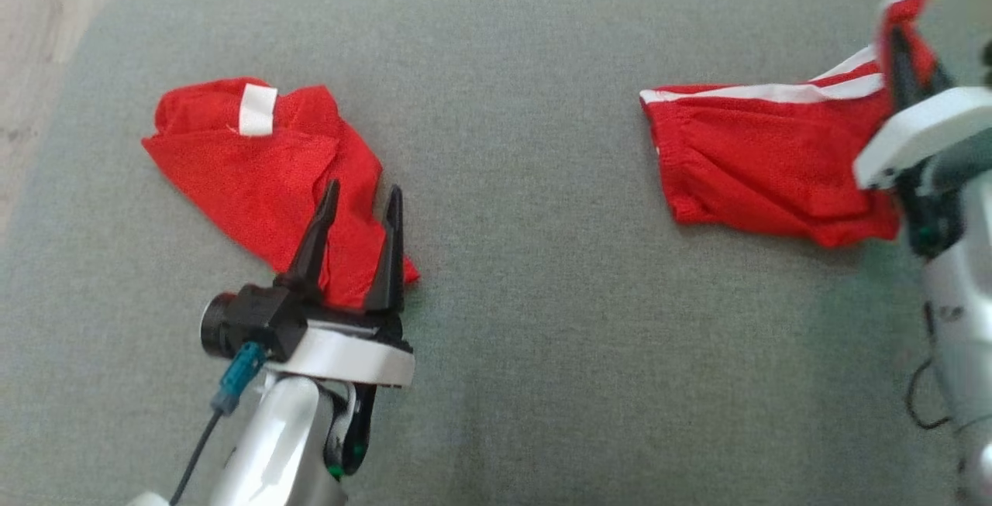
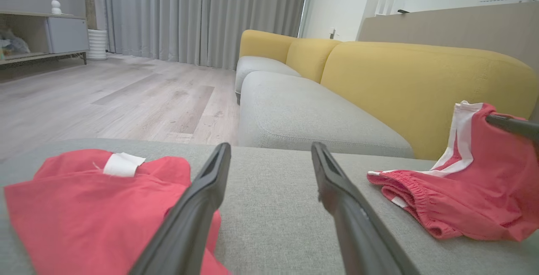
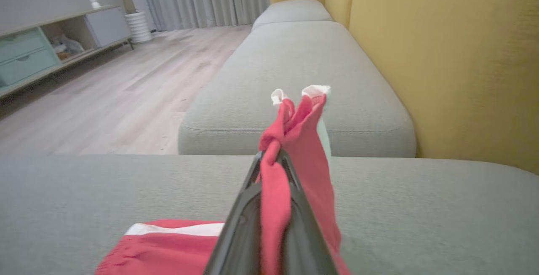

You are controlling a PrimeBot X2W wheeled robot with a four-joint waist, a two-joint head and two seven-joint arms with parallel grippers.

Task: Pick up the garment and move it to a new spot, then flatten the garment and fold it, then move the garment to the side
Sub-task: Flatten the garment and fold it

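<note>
A red garment with white stripes [image 1: 759,157] lies on the right of the grey seat cushion [image 1: 527,180]. One corner of it is lifted, pinched in my right gripper [image 1: 903,49], which is shut on the cloth. The right wrist view shows the red fabric [image 3: 290,148] bunched between that gripper's [image 3: 271,155] closed fingers. Another red garment with a white tag [image 1: 240,173] lies crumpled on the left. My left gripper [image 1: 364,188] hovers open over its right edge, holding nothing. From the left wrist, this gripper [image 2: 270,148] has the tagged garment [image 2: 84,212] to its left and the striped one [image 2: 476,199] to its right.
The cushion's rounded left edge drops to a wooden floor [image 1: 46,25]. A yellow backrest [image 2: 421,81] rises behind the seat on the right, and a further grey seat [image 3: 294,77] runs beyond it. A low cabinet [image 2: 42,35] stands by the curtains across the room.
</note>
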